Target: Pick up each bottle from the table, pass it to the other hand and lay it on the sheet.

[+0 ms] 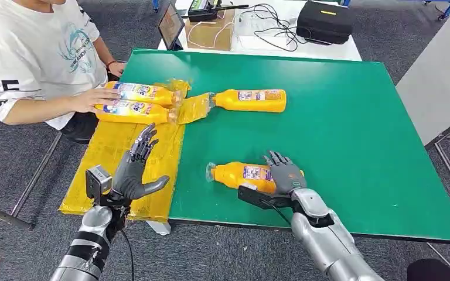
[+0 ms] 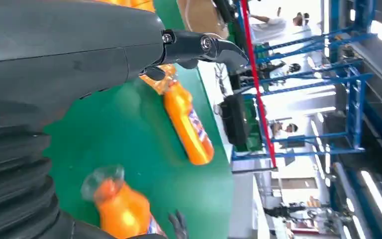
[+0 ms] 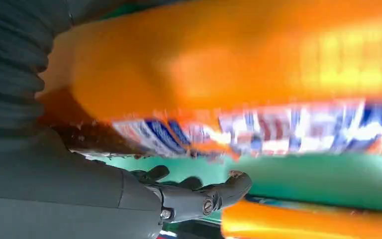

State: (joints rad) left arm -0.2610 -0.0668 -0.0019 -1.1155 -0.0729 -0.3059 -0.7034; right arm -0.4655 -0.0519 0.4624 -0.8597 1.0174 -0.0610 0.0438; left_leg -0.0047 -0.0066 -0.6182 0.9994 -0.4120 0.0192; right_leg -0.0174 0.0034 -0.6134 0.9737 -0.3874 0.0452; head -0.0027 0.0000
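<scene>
The robot's right hand [image 1: 283,174] is gripping a glossy orange plastic bottle [image 1: 241,175] lying near the green counter's [image 1: 351,117] front edge; its left hand [image 1: 136,170] is hovering, fingers spread, above the crinkled yellow sheet [image 1: 111,158] over grey carpet.

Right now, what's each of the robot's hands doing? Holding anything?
Left hand: open, fingers spread, holding nothing, over the yellow sheet.
Right hand: wrapped around the near bottle on the table.

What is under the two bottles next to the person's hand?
The yellow sheet lies under both bottles, at the table's left edge. The sheet directly beneath them is covered.
</scene>
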